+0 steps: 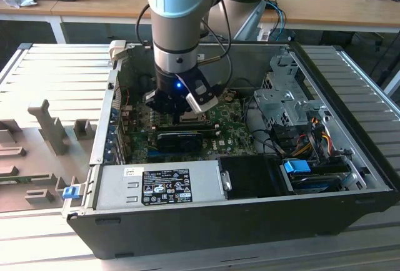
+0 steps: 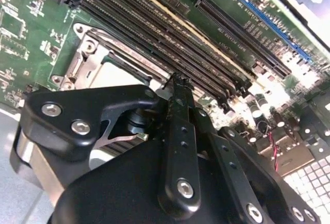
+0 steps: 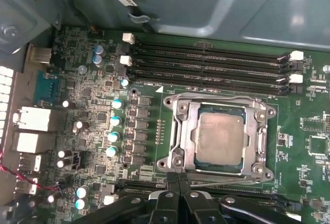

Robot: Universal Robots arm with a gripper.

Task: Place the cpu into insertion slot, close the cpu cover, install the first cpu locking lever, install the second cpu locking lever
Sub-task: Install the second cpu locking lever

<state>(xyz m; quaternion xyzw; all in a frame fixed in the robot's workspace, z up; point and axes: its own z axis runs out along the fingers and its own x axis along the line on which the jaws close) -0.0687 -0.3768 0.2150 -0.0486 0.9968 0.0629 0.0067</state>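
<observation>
The cpu sits in its socket, the cpu cover closed around it; the gripper, fingers together, rests at the socket's edge.

Cpu silver-grey, flat in socket; cpu cover silvery frame closed flat around it.

cpu in socket under cpu cover, beside memory slots
</observation>
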